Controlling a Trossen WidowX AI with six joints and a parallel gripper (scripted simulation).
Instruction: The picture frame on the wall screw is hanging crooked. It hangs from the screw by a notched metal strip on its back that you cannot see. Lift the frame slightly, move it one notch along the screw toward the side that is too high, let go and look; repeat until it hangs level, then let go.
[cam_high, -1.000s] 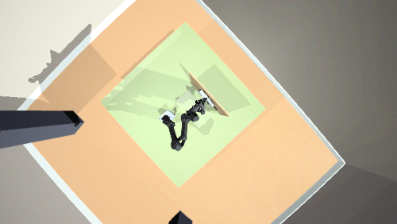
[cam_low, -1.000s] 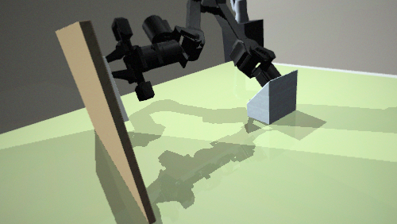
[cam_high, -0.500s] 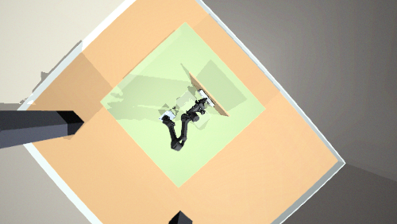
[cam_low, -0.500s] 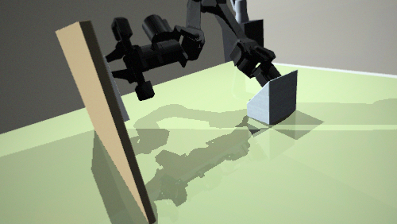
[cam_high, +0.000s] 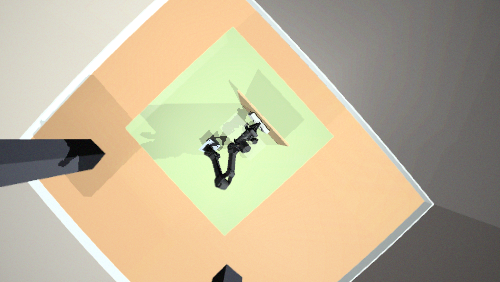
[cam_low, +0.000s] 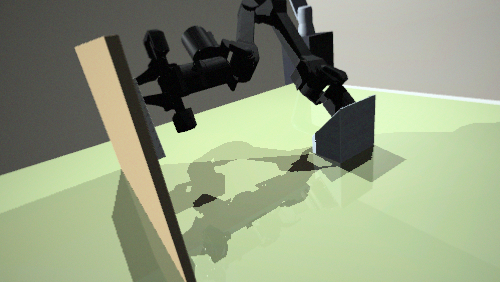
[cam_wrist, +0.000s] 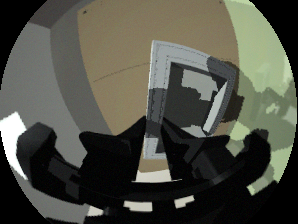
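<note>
The end effector (cam_low: 139, 90) (cam_wrist: 153, 125) is pinched on one side of the gray picture frame (cam_low: 150, 120) (cam_wrist: 157, 95). The frame hangs in front of a tan wall board (cam_low: 125, 135) (cam_wrist: 120, 65) (cam_high: 260, 117), above the green table (cam_high: 225, 210) (cam_low: 400, 220). No writing can be read.

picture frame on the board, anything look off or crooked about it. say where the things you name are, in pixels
Yes: in the wrist view the grey picture frame (cam_low: 154, 125) (cam_wrist: 159, 65) looks skewed against the wooden board (cam_high: 277, 137) (cam_low: 115, 120) (cam_wrist: 115, 60), its top edge sloping down to the right. The fingers grip its left side. Nothing looks visibly broken.
</note>
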